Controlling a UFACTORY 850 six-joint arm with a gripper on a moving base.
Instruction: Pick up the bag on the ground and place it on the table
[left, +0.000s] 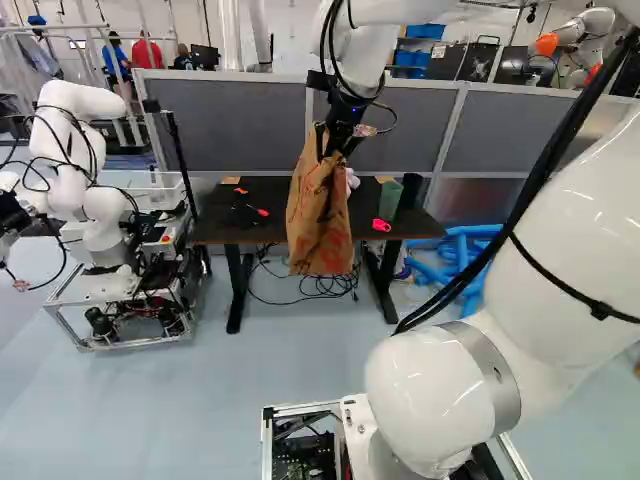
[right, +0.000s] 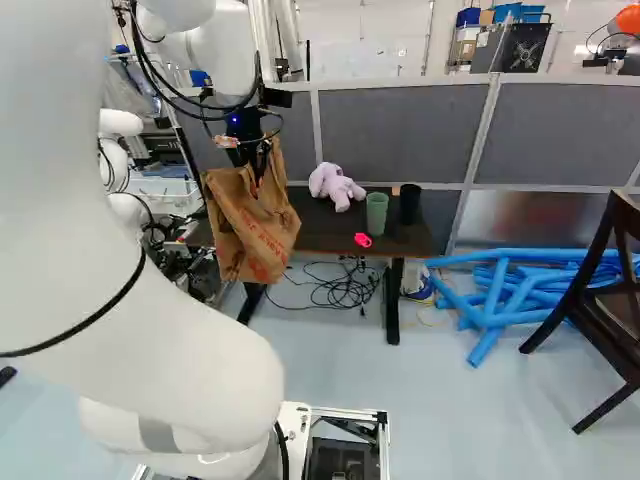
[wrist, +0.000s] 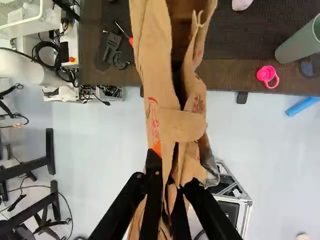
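One brown paper bag with red print is hanging in my black two-finger gripper, whose fingers are pinching its folds closely between them. It is dangling by the near edge of a dark brown table; whether they are touching, I cannot tell. A lilac plush toy, a green cup, a black cup and a bright pink plastic piece are sitting on top. Black cables are lying below, blue tubes are sprawling beside, and grey partitions are standing behind.
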